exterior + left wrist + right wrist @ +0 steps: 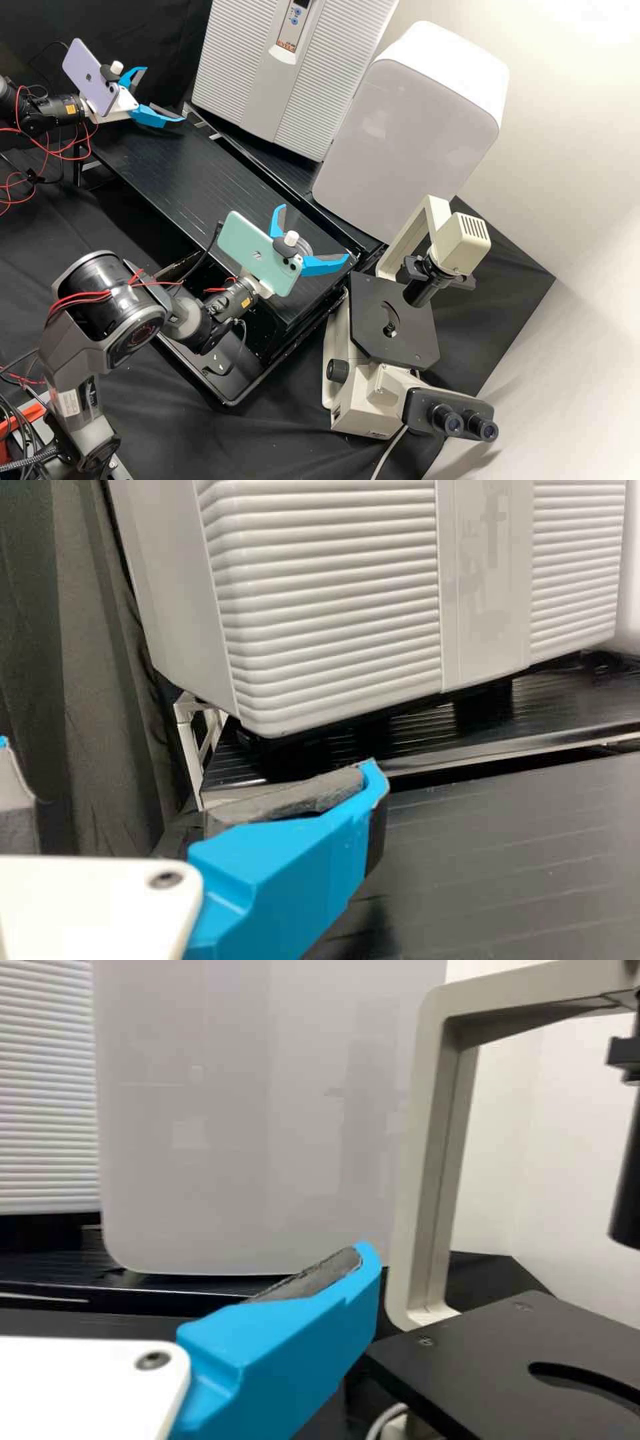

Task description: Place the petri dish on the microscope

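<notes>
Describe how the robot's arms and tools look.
The left arm and right arm are dark grey with red cables. The left tool and right tool are white with angled blue fingers and dark pads. A lilac phone is mounted left, a mint-green phone right.

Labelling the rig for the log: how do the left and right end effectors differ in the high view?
Phone: the left end effector has a lilac phone mounted on it, the right end effector a mint-green phone.
Place: the left one is beside the ribbed cabinet, the right one nearer the microscope.
Shared: two bright blue fingers each, spread open.
</notes>
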{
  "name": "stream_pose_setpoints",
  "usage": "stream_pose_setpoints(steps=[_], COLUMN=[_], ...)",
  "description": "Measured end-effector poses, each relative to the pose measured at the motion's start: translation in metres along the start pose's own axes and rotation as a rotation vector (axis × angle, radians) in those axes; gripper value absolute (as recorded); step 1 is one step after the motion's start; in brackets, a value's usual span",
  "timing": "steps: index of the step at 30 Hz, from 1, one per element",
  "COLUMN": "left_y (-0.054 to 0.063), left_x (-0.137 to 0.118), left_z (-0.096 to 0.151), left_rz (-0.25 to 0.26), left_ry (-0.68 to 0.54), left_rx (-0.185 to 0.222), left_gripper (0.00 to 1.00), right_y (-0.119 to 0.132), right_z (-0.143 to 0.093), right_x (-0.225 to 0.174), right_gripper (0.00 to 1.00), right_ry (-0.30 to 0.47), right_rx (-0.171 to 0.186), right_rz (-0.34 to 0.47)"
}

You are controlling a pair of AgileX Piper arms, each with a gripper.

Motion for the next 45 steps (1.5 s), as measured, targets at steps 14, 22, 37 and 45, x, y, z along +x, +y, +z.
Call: stream_pose_setpoints(steps=[14, 22, 37, 45], left_y=[0.0, 0.0, 0.0, 0.0], left_x=[0.0, 0.0, 0.0, 0.0], left_z=[0.0, 0.0, 0.0, 0.0], left_rz=[0.0, 0.0, 0.0, 0.0], left_ry=[0.0, 0.0, 0.0, 0.0], left_rx=[0.0, 0.0, 0.0, 0.0], left_gripper=[1.0, 1.0, 1.0, 1.0], right_y=[-0.023, -0.028, -0.043, -0.043], right_z=[0.017, 0.018, 0.018, 0.018], right_x=[-0.01, -0.013, -0.012, -0.011], right_gripper=[1.0, 1.0, 0.0, 0.0], right_ry=[-0.057, -0.048, -0.037, -0.036], right_rx=[-0.012, -0.03, -0.037, -0.037], right_rz=[-0.085, -0.116, -0.155, -0.154])
